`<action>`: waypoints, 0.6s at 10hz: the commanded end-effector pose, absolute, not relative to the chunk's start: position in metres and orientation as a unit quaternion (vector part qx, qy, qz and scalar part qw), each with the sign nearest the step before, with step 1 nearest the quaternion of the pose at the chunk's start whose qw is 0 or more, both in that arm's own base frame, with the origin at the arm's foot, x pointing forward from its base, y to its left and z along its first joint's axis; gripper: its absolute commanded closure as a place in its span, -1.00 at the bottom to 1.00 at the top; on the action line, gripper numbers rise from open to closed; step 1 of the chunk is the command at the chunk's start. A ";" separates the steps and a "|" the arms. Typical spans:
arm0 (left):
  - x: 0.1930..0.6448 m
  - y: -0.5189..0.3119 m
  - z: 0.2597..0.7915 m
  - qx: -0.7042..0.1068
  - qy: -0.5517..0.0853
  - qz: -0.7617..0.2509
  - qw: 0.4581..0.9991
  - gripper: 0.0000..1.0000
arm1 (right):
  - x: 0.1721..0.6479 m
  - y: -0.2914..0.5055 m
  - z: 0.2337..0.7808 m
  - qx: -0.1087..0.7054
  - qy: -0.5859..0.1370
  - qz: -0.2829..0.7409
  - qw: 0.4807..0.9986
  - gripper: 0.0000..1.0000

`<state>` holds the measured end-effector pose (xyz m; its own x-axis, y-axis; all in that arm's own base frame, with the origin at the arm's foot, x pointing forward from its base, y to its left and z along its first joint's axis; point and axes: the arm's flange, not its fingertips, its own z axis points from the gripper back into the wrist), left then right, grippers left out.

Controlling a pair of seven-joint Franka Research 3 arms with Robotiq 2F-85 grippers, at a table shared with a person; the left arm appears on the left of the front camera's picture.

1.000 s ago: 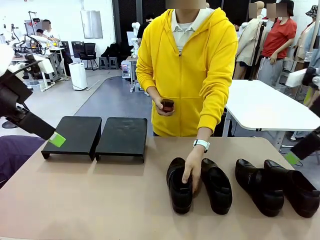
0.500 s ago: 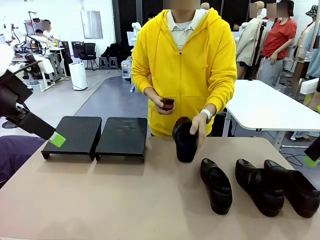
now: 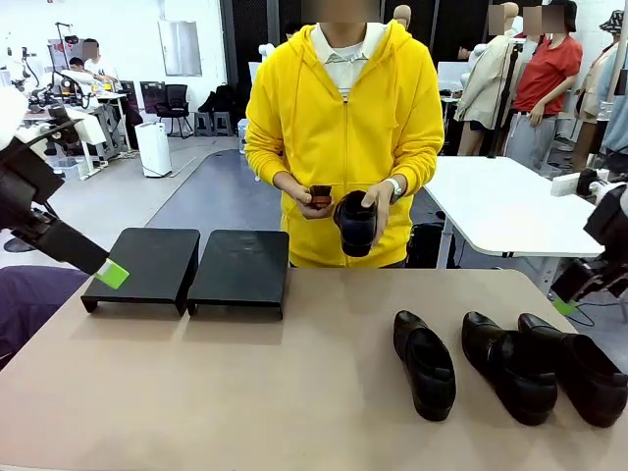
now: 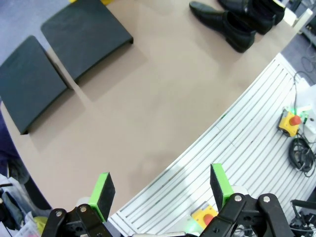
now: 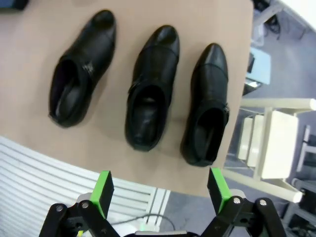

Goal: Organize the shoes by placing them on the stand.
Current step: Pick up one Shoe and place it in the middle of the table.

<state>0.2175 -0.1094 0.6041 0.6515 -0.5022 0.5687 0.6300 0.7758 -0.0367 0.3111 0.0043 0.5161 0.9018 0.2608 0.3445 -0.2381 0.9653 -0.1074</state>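
Right, both arms are out wide, I'd guess to leave the middle of the table (image 3: 245, 392) to the person.

- My left gripper (image 4: 160, 191) hangs over the near-left edge. Its jaws are fully apart with nothing between the pads. The two stands (image 4: 86, 37) lie ahead of it, side by side, tops bare.
- My right gripper (image 5: 160, 190) hovers off the right end, jaws equally wide and empty. It looks down on three shoes (image 5: 150, 89) in a parallel row, upright on their soles with openings up. That lay should suit a pinch on a collar from above.
- The fourth shoe (image 3: 355, 224) is off the table. The person's hand (image 3: 378, 201) holds it at waist height, beyond the far edge, between stands and row.
- The other hand (image 3: 299, 196) holds a small dark object (image 3: 320, 194); it looks like a brush.

Whether the person is holding that shoe to brush it, carrying it toward a stand or offering it, I can't tell. With the stands empty, the task is barely begun. The row sits on my right arm's side and the stands on my left's, so a long reach or a handover looks likely.
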 end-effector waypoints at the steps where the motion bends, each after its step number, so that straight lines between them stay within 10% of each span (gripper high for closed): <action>1: 0.218 -0.109 0.604 -0.123 -0.273 -0.321 0.898 -1.00 | 0.326 -0.015 0.471 -0.055 -0.189 0.109 0.974 -1.00; 6: 0.218 -0.109 0.604 -0.123 -0.273 -0.321 0.898 -1.00 | 0.373 -0.030 0.401 -0.036 -0.169 0.065 0.983 -1.00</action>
<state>0.2176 -0.1092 0.6041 0.6514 -0.5024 0.5685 0.6298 0.7759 -0.0360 0.3856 -0.0386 0.4243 0.9359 0.1511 0.3181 -0.1307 0.9878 -0.0847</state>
